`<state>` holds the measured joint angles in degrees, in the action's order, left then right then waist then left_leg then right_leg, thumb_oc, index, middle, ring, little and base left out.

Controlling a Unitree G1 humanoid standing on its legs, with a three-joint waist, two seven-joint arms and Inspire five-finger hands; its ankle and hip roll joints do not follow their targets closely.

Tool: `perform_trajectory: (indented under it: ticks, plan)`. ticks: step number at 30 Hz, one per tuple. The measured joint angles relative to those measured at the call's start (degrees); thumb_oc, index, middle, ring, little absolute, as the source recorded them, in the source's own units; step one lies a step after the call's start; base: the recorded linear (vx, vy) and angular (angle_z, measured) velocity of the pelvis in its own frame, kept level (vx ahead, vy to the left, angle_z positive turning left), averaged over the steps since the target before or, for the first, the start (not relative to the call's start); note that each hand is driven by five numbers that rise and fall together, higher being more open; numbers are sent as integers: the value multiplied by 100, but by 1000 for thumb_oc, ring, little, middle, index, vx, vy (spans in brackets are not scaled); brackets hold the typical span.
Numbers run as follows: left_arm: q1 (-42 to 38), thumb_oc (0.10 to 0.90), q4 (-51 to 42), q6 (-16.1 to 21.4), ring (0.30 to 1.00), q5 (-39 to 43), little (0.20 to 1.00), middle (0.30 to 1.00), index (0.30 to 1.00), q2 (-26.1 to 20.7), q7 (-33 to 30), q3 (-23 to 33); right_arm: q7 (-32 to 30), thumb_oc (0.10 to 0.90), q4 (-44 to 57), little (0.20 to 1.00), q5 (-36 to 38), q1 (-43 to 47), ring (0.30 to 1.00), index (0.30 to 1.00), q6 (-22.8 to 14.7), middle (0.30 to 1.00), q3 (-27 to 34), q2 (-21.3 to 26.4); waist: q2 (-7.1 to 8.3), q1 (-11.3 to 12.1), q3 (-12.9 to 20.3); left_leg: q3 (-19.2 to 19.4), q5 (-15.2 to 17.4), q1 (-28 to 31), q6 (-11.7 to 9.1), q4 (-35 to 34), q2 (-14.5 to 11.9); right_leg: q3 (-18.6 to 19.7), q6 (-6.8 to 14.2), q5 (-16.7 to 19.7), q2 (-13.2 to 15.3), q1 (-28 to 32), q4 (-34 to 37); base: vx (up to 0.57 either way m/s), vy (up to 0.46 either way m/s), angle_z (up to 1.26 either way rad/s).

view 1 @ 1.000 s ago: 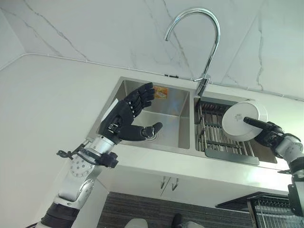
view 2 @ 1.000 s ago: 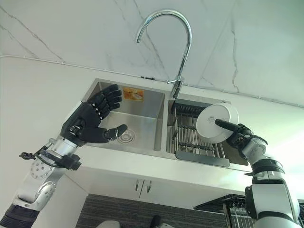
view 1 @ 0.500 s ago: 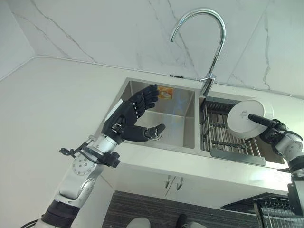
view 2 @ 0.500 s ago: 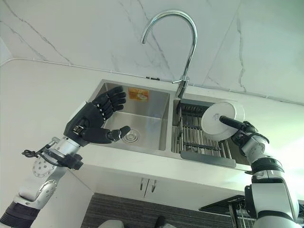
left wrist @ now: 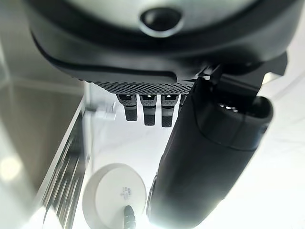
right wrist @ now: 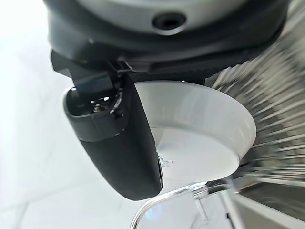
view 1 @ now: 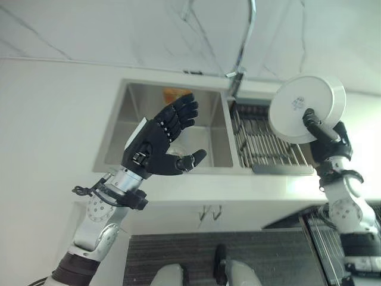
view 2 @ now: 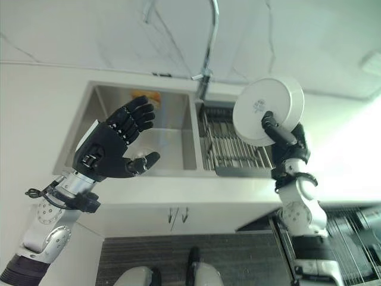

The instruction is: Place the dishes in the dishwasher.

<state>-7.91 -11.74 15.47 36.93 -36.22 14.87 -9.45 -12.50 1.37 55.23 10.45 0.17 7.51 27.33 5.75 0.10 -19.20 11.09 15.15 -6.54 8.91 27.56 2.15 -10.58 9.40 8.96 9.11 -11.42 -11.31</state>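
We saw one white dish (view 1: 306,108), held up in the air by the right hand (view 1: 324,136), above the back right corner of the sink (view 1: 119,128) and clear of it. The thumb lay across the dish's underside and the fingers were behind it, so the hand pinched the dish between them; in the right wrist view the thumb (right wrist: 125,148) pressed flat on the dish's base. The dish stood nearly on edge, its underside facing us.

The sink had two basins. The right basin held one wire rack (view 1: 265,146), and the dish hung over that rack's right end without touching it. One tap (view 1: 243,44) rose from the sink's back rim, between the basins, just left of the dish; we saw open air between the two.

The left hand (view 1: 156,143) hovered over the left basin's front edge, fingers straight and spread, thumb out, holding nothing. It was well apart from the dish, with the rack's width free between them.

One orange-and-white item (view 1: 172,93) lay at the back wall of the left basin; we could not tell what it was. The counter (view 1: 53,113) left of the sink lay flat and white up to the marble wall (view 1: 119,27).
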Motion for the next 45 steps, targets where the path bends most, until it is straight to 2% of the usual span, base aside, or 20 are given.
perform_trajectory:
  ticks: [3, 9, 11, 12, 13, 15, 16, 18, 19, 20, 23, 27, 29, 31, 32, 33, 34, 35, 36, 45]
  plan:
    - [-93, 800, 2, 2, 900, -250, 900, 900, 900, 59, 79, -111, -2, 400, 135, 300, 4, -122, 300, 300, -133, 300, -62, -168, -169, -74, -87, 445, -248, -209, 295, -184, -121, -561, -30, -473, 472, -45, -875, -258, -73, -44]
    - [-596, 800, -1, -15, 900, -467, 900, 900, 900, -195, 134, -365, 266, 400, 93, 300, -158, 378, 300, 300, -490, 300, -545, -539, -387, 551, -93, 1340, -737, -326, 104, -716, -802, -1422, 125, -699, 1633, 1909, -1153, -256, -172, -97]
    - [-773, 800, -35, -70, 900, -468, 900, 900, 900, -381, 233, -378, 391, 400, 122, 300, -333, 785, 300, 300, -523, 300, -693, -602, -361, 755, -78, 1559, -961, -520, -412, -922, -821, -1353, 293, -607, 1913, 2287, -888, -101, -282, -106]
    - [-815, 800, -53, -132, 900, -457, 900, 900, 900, -433, 286, -366, 410, 400, 202, 300, -342, 901, 300, 300, -524, 300, -737, -630, -308, 822, -79, 1510, -909, -675, -1151, -925, -777, -1364, 393, -579, 1957, 2303, -644, -115, -443, -155]
    - [-933, 800, -116, -298, 900, -459, 900, 900, 900, -631, 378, -355, 391, 400, 578, 300, -344, 881, 300, 300, -557, 300, -831, -553, -406, 970, -28, 374, -618, -1163, -181, 370, -768, -1375, 666, -800, 1890, 2269, -596, -129, -464, -136]
    - [-942, 800, -185, -464, 900, -454, 900, 900, 900, -543, 463, -344, 309, 400, 915, 300, -349, 640, 300, 300, -543, 300, -805, -552, -296, 906, 8, 430, -786, -1243, -442, 233, -798, -1468, 528, -1149, 1705, 2223, -521, -97, -299, -60]
    - [-842, 800, -374, -555, 900, -451, 900, 900, 900, -377, 506, -351, 256, 400, 1303, 300, -351, 405, 300, 300, -559, 300, -687, -542, -281, 806, 15, 404, -961, -1327, -712, -44, -819, -1596, 120, -1504, 1233, 2163, -318, -67, -192, 23]
    - [-829, 800, -525, -645, 900, -459, 900, 900, 900, -260, 812, -449, 244, 400, 1405, 300, -353, 345, 300, 300, -660, 300, -541, -485, -234, 415, 31, 364, -818, -1668, -700, 483, -974, -1854, 161, -1518, 1029, 2018, 34, -116, -378, 16]
    - [-793, 800, -608, -746, 900, -464, 900, 900, 900, -149, 934, -487, 205, 400, 1431, 300, -417, 253, 300, 300, -645, 300, -471, -465, -426, 358, 135, 99, -509, -1657, -868, 1267, -1241, -1730, 257, -1566, 925, 1778, -133, -172, -553, -51]
    - [-669, 800, -810, -961, 900, -462, 900, 900, 900, 106, 1017, -469, 155, 400, 1818, 300, -658, -142, 300, 300, -597, 300, -428, -307, -509, 168, 267, 11, -480, -1358, -928, 545, -1385, -1305, 135, -1674, 710, 1350, -500, -154, -498, -67]
    - [-160, 800, -967, -1389, 900, -461, 900, 900, 900, 146, 1096, -506, 390, 400, 2099, 300, -1077, -362, 300, 300, -551, 300, -491, -27, -653, -164, 358, 43, -1787, -820, -1286, -1179, -1669, -1085, -390, -1668, 197, 943, -688, -182, -536, -25]
    - [1010, 800, -145, -1655, 900, -485, 900, 900, 900, 524, 951, -823, 823, 400, 2034, 300, -1171, -465, 300, 300, -419, 300, -715, 484, -902, -271, 529, 607, -1676, -577, -907, -2062, -2428, -1148, -1283, -2077, -483, 342, -1314, -51, -402, -17]
    - [1135, 800, 1254, -1950, 900, -714, 900, 900, 900, 878, 672, -1370, 873, 400, 1970, 300, -1146, -862, 300, 300, -297, 300, -739, 474, -779, -319, 571, 957, -1612, -532, -1193, -1474, -2195, -1337, -1346, -1982, -421, 481, -1141, -39, -128, 8]
    - [1630, 800, 1977, -2190, 900, -843, 900, 900, 900, 923, 333, -1422, 893, 400, 1807, 300, -1130, -845, 300, 300, -350, 300, -899, 410, -658, -273, 556, 305, -1111, -542, -1387, -863, -1462, -1098, -1389, -1777, -626, 393, -833, 87, -108, -40]
    - [1951, 800, 2457, -2137, 900, -839, 900, 900, 900, 1020, 199, -1272, 920, 400, 1615, 300, -1128, -783, 300, 300, -384, 300, -1057, 260, -586, -123, 565, -228, -782, -516, -1273, -721, -712, -872, -1100, -1531, -737, 397, -526, 91, -100, -110]
    - [2094, 800, 3012, -2188, 900, -843, 900, 900, 900, 1263, -41, -1149, 948, 400, 1507, 300, -1129, -773, 300, 300, -383, 300, -1133, 257, -982, -11, 442, -585, -783, -433, -1046, -864, -420, -674, 332, -1179, -1029, 177, -852, 164, -94, -99]
    - [2261, 800, 3397, -2167, 900, -876, 900, 900, 900, 1525, -211, -1011, 958, 400, 1573, 300, -1200, -890, 300, 300, -388, 300, -1133, 335, -1486, -64, 407, -525, -1049, -427, -634, -958, -729, -663, -421, -1662, -1062, -68, -1424, 225, -68, -16]
    - [2194, 800, 4347, -1780, 900, -922, 900, 900, 900, 1652, -430, -428, 930, 400, 1406, 300, -1306, -1084, 300, 300, -532, 300, -1262, -217, -1012, -16, 331, -398, -706, -490, -959, -377, -585, -460, -673, -1714, -290, 339, -1035, 229, -23, 54]
    - [1843, 800, 4884, -1692, 900, -1008, 900, 900, 900, 1761, -683, -239, 925, 400, 1307, 300, -1364, -1193, 300, 300, -529, 300, -1294, -360, -999, 103, 394, -419, -638, -668, -1234, -256, -711, -625, -892, -1736, -395, 474, -849, 245, 69, 76]
    - [943, 800, 7387, -1166, 900, -1524, 900, 900, 900, 2479, -828, 574, 1637, 400, 1418, 300, -1698, -843, 300, 300, -593, 300, -1342, -162, -811, 470, 597, 200, -1239, -471, -964, -1092, -637, -301, -912, -1752, -495, 811, -532, 242, 183, -14]
